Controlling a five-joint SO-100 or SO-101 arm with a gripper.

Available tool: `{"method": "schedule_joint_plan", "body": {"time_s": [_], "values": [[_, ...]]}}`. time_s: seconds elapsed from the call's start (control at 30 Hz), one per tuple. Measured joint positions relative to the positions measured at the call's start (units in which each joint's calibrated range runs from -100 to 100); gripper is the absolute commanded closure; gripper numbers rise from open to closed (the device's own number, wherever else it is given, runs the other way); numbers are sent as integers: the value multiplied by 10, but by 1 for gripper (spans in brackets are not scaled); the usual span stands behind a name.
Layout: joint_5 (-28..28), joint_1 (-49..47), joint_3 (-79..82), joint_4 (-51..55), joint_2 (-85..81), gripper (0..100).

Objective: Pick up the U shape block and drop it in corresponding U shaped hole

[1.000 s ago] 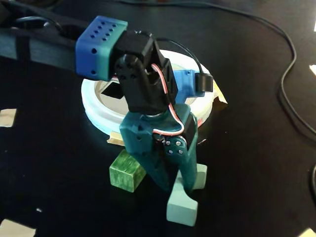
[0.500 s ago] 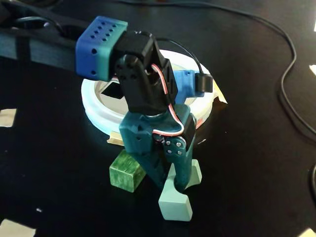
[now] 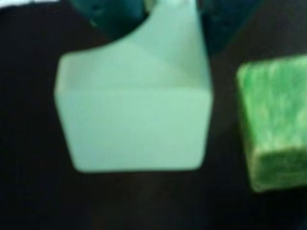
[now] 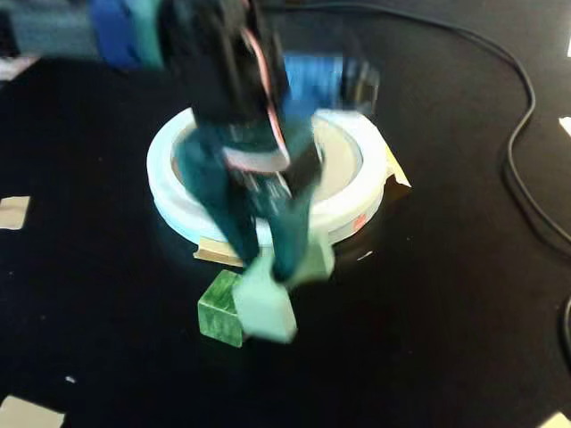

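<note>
Teal tool (image 4: pixel 268 263) points down, fingers clamped on the U shape block (image 4: pixel 268 308) — green cube (image 4: pixel 219 309) just beside.

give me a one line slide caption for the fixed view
Teal gripper straddling the mint U shape block beside a darker green cube, in front of the white-ringed disc.

Arm (image 4: pixel 236 116) hides the disc's (image 4: pixel 352 201) cutouts — gripper (image 4: pixel 268 267) grip seemingly blurred.
</note>
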Motion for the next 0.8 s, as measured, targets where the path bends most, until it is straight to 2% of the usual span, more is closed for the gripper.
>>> {"method": "schedule_joint_plan", "body": {"time_s": [0.3,0.47,0.5,0.63,0.67,0.8], "values": [[-131,-72,0,66,-111,99],[-248,-171,0,69,-115,99],[-290,-213,0,69,-115,99],[-384,-313,0,69,-115,99],[-425,-352,0,69,-115,99],[-504,-417,0,69,-115,99]]}}
